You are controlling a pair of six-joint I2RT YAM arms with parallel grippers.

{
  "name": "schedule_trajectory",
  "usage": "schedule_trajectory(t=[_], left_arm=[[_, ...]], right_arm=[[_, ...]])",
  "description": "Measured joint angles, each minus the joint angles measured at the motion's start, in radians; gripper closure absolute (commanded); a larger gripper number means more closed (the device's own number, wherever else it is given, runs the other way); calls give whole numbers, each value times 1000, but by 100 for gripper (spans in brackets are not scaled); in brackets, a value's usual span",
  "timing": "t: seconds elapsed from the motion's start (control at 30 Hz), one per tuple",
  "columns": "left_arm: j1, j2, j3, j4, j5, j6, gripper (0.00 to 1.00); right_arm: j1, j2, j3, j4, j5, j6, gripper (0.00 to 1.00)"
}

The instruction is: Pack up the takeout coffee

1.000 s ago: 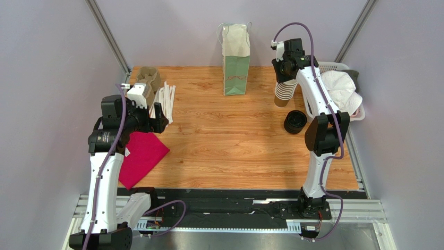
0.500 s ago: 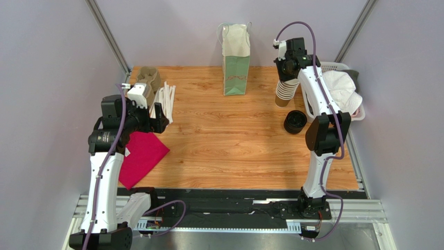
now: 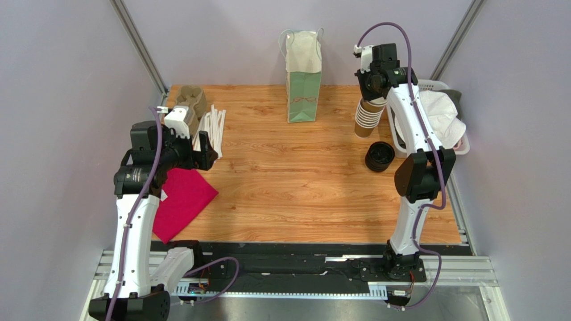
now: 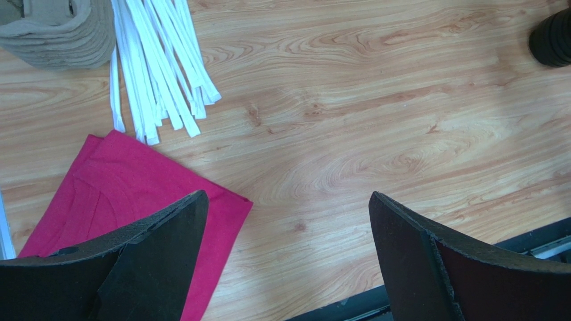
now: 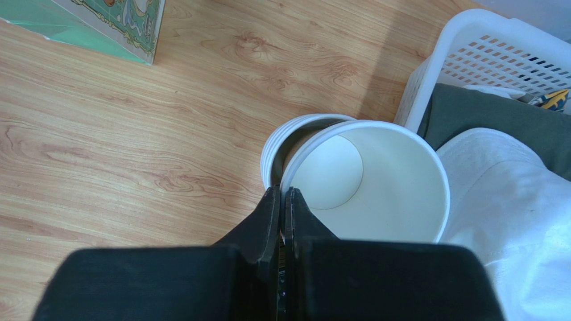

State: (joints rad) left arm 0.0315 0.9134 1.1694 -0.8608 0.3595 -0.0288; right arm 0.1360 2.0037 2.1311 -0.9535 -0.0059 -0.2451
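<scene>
Right wrist view: pinching the rim of a lidless paper cup [image 5: 375,190] with the right gripper [image 5: 281,195], fingers pressed together on it, cup tilted over the stack of cups [image 5: 273,152]. Hemmed in just right by a white basket [image 5: 496,57] of cloths; far left, a green paper bag [image 5: 100,20]. Near the stack, a stack of black lids [image 3: 379,156]. On the left, left gripper [image 4: 287,198] spread wide above the wooden table [image 4: 375,120], beside a red cloth [image 4: 127,194] and wrapped straws [image 4: 161,73].

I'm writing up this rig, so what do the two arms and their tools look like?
Both the left arm and right arm have white links, black joints and a purple cable looped alongside. The left tool and right tool have black wedge-shaped fingers.
</scene>
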Motion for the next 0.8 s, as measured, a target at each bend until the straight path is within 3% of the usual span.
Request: schedule_trajectory(t=[0.4, 0.7, 0.8], left_arm=[[0, 7, 0, 14, 6, 0, 1], [0, 7, 0, 14, 7, 0, 1], [0, 7, 0, 14, 10, 0, 1]], right_arm=[[-6, -6, -2, 0, 16, -20, 81], [-20, -6, -3, -1, 16, -22, 81], [-20, -6, -3, -1, 16, -22, 88]])
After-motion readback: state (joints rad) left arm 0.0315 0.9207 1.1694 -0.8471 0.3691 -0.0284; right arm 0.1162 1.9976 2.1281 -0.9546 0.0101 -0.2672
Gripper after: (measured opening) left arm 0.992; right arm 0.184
